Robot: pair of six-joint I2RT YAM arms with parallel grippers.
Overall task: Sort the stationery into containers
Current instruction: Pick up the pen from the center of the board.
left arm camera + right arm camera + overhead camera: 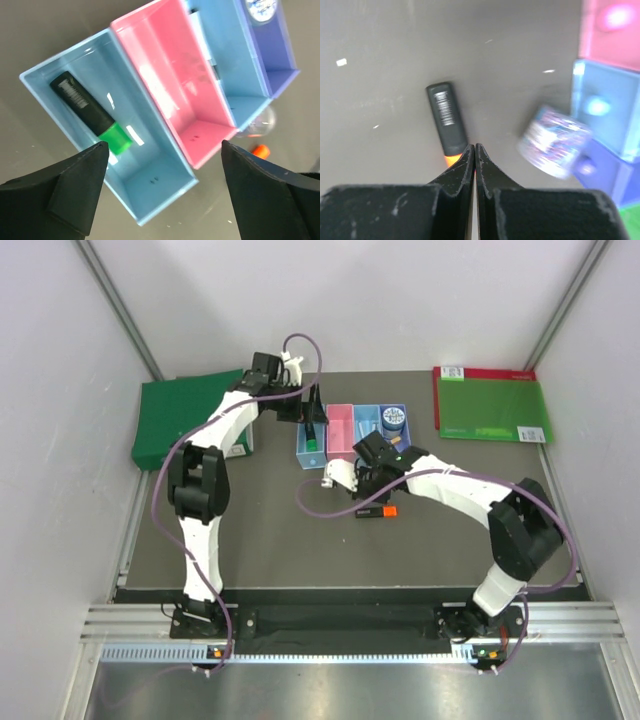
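Observation:
The four joined trays (340, 430) stand at the table's back middle. The green-cap highlighter (90, 112) lies in the left light blue tray (150, 185). The pink tray (175, 80) holds nothing. A white pen-like item (206, 47) shows partly in the third tray. The round tin (393, 420) sits in the purple-blue tray. My left gripper (162, 150) is open and empty above the left tray. The orange-cap highlighter (447, 120) lies on the table, its cap just ahead of my shut, empty right gripper (474, 146). The clear clip box (554, 141) lies beside the trays. The tan block lies in the purple-blue tray.
A green folder (185, 420) lies at the back left under the left arm. A green red-edged board (490, 405) lies at the back right. White walls close in on both sides.

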